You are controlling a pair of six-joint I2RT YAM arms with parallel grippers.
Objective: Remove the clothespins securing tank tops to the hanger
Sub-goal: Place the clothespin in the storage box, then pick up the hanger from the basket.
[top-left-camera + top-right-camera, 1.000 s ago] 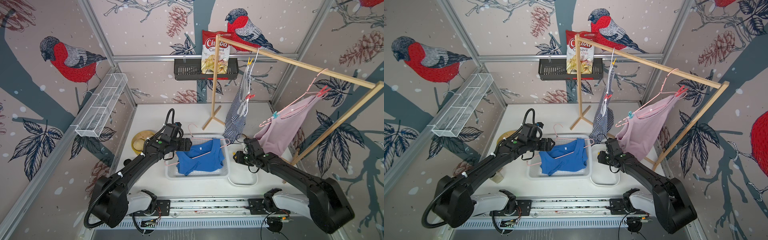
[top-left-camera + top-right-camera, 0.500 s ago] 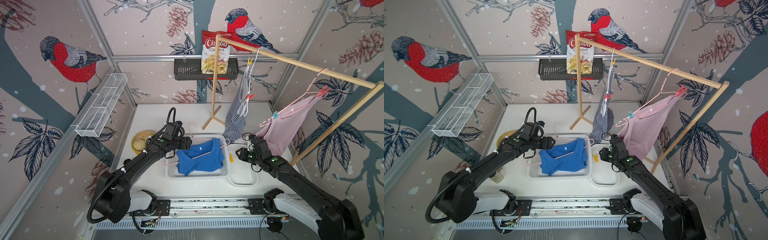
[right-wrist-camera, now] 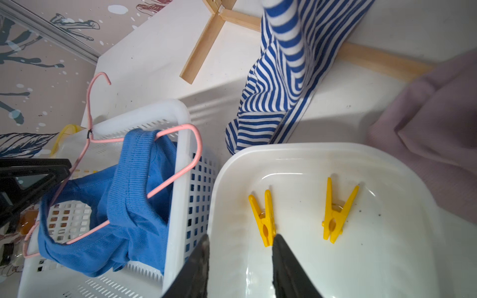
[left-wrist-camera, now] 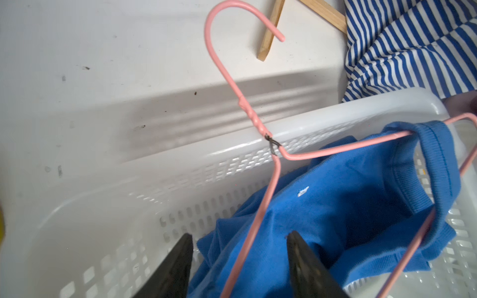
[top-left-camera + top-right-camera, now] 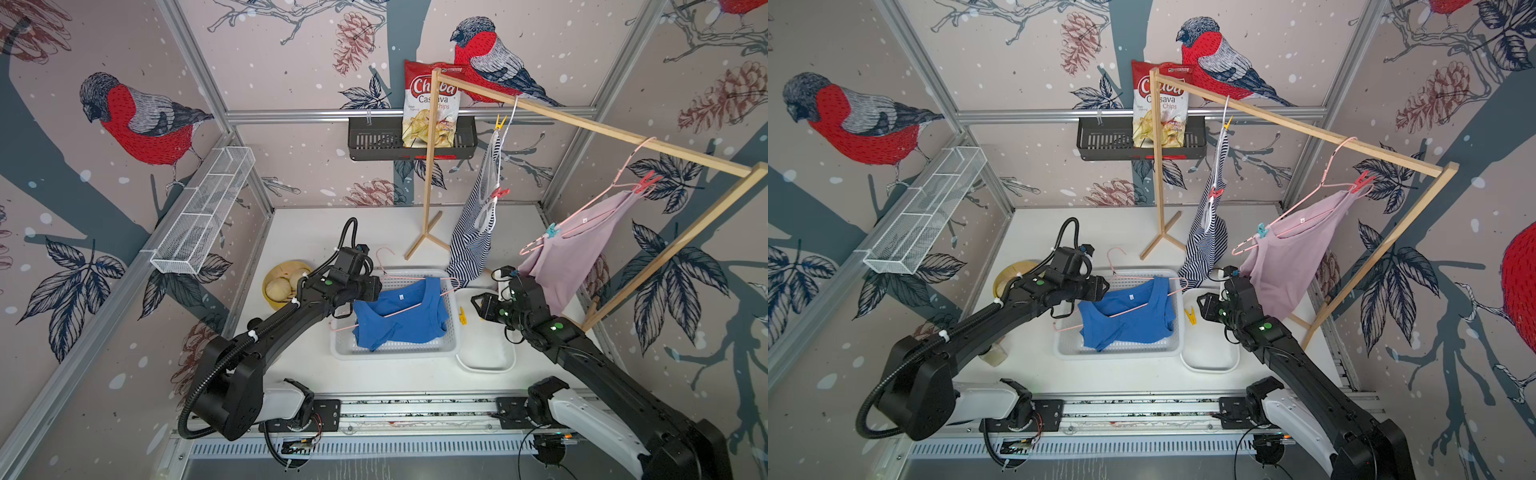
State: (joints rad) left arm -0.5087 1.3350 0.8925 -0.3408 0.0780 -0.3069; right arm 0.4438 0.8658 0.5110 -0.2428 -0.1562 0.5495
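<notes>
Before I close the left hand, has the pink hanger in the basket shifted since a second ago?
No. The pink hanger still pokes its hook out past the far rim of the white basket, in the same spot.

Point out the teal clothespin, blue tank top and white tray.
teal clothespin [image 5: 551,230], in a top view, its body
blue tank top [image 4: 335,206], left wrist view, chest fabric
white tray [image 3: 322,146], right wrist view, its rim

1. The left arm [image 5: 282,328] and the right arm [image 5: 582,357] are matte black, with rounded joint housings.
2. Each arm has a white base segment [image 5: 282,401] at its foot.
3. Small green dots [image 5: 328,282] are on both arms.
4. A black ribbed hose [image 5: 195,399] runs along the left arm, fixed with white ties [image 5: 251,334].
5. The left gripper [image 4: 240,237] and the right gripper [image 3: 240,240] have black, tapering fingers [image 4: 178,265].
</notes>
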